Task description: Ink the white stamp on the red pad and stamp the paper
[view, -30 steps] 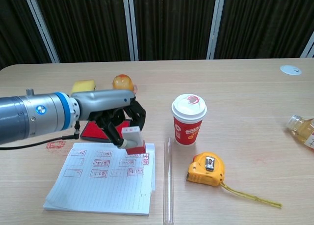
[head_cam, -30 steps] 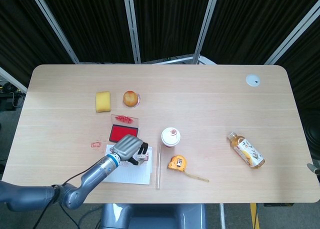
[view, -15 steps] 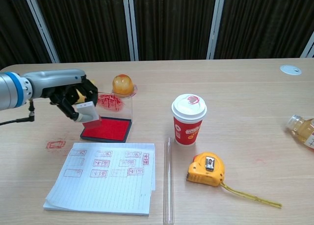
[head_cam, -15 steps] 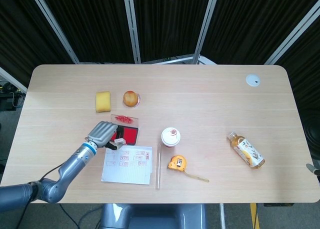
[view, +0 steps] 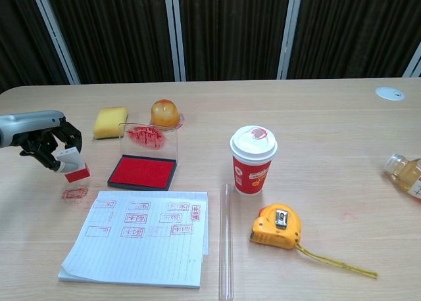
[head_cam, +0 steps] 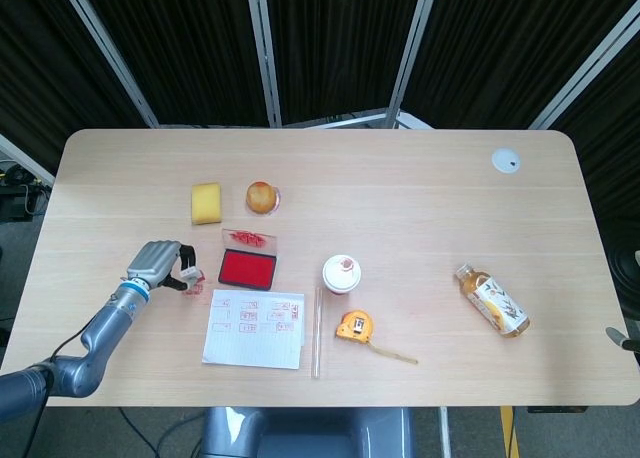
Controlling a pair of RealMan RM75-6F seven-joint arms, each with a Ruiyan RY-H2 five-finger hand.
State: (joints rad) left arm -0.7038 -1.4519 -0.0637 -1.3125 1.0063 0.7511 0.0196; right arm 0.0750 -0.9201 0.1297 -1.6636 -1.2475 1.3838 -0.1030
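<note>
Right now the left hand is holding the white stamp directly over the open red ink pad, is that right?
Not quite. The left hand does hold the white stamp, but off to the left of the open red ink pad, above a red mark on the bare wooden table. The chest view shows this.

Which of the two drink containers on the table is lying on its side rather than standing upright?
The tea bottle near the table's right edge lies on its side; the red paper cup with the white lid stands upright.
</note>
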